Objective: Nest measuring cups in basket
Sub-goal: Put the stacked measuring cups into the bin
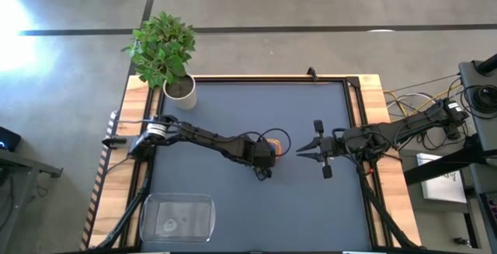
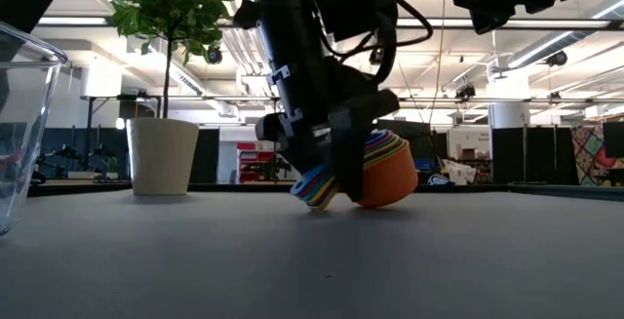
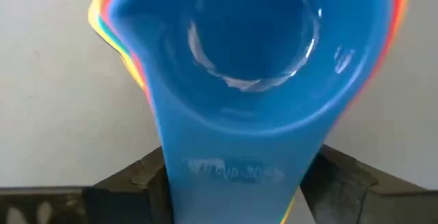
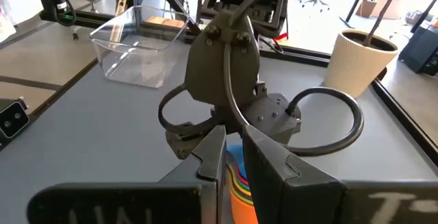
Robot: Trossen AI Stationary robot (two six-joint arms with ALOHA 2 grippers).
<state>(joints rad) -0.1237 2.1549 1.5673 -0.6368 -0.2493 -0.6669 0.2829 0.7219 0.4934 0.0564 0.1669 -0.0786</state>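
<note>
Left gripper [image 2: 327,187]: at mid-desk, fingers astride the stacked handles of the nested measuring cups [image 2: 375,171], stack tilted.
Right gripper [image 1: 299,152]: narrow, empty, up high, to the right of the stack.
Basket [image 1: 177,217]: well apart from both grippers, at the near desk [image 1: 311,207] edge.

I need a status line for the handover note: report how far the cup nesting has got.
Done: the measuring cups look stacked into one nest, blue on top, tilted on the table mid-way between the arms. In hand: the left gripper is on the stack, its fingers either side of the handles; a firm grip cannot be confirmed. The right gripper waits shut, up high to the right of it. Left: the basket holds no cups yet.
</note>
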